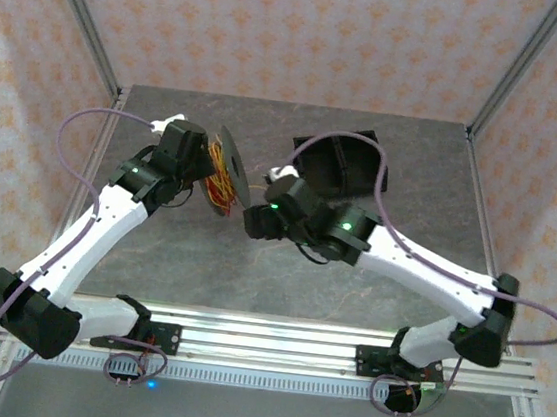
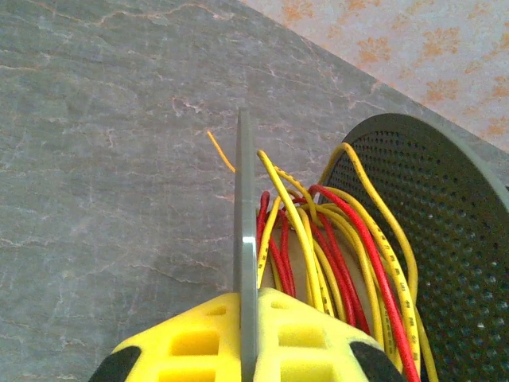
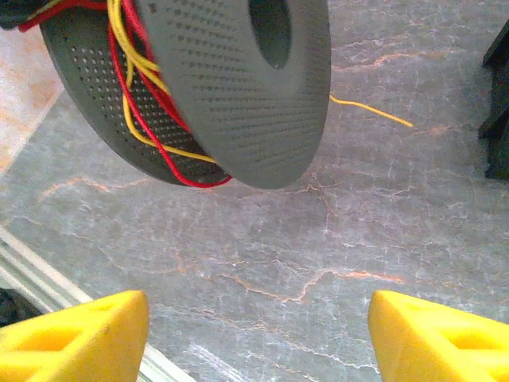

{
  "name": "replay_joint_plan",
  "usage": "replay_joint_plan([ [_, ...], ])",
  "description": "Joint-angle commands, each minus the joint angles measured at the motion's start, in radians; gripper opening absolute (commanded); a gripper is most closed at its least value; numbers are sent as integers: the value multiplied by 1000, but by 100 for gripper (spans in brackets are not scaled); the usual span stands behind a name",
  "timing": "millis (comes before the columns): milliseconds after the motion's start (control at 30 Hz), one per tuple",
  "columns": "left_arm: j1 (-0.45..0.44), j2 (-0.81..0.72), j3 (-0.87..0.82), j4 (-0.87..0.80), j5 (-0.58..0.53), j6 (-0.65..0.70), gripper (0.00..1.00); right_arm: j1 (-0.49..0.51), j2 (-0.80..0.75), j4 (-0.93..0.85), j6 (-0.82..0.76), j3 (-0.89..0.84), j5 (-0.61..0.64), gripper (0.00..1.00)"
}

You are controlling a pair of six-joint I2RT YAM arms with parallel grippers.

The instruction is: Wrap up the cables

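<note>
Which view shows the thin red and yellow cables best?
The left wrist view: the thin red and yellow cables appear close, strand by strand. The right wrist view shows few loops on the round dark grey spool; the top view, a small bundle.

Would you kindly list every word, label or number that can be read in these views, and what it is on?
Nothing can be read.
Yellow cables: tiny dark print along the jacket, too small and blurred to read.
Spool: rows of small holes, no lettering.
</note>
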Motion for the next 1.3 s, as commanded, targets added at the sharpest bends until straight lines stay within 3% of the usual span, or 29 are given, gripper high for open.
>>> replay_joint_plan([
  [0,18,-61,35,58,57,-3,0,-87,-135,183,68,-148,-97,74],
  [133,44,-81,50,42,171,-4,0,-222,-255,349,53,-335,-244,70],
  [267,81,-74,118,-36,358,44,0,-249,-366,478,-207,-482,-237,66],
  [400,105,-67,227,-177,498,130,0,-354,-400,438,-375,-510,-358,64],
  [567,126,-95,286,-241,650,176,0,-491,-408,493,-409,-551,-552,64],
  [700,137,-79,333,-299,770,224,0,-524,-420,498,-498,-572,-696,65],
  [933,144,-70,372,-334,780,246,0,-530,-335,276,-590,-484,-869,63],
  [1267,145,-72,349,-300,781,228,0,-532,-198,209,-524,-451,-988,43],
])
